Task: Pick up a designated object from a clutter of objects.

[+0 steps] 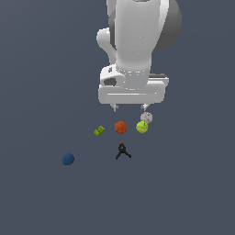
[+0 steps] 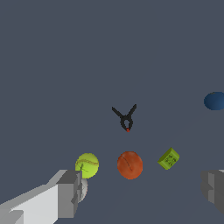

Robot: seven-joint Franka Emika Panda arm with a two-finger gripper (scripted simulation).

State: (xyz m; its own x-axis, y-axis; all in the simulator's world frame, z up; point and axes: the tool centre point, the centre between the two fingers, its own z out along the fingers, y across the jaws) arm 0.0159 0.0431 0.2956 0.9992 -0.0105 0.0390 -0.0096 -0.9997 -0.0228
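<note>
Gripper: we see the gripper [image 1: 130, 108] hanging above the clutter, its jaws wide apart and holding nothing.
Orange-red ball: we find the orange-red ball [image 1: 120, 127] on the dark floor [image 1: 183, 193], between the green block [image 1: 99, 131] and the yellow-green ball [image 1: 142, 127].
Whitish ball: the whitish ball [image 1: 146, 117] sits just beside the yellow-green ball, close under one fingertip.
Clamp: the black clamp with a red tip [image 1: 122, 151] lies near the orange-red ball.
Dark blue ball: the dark blue ball [image 1: 68, 159] rests well apart, toward the exterior view's left.
</note>
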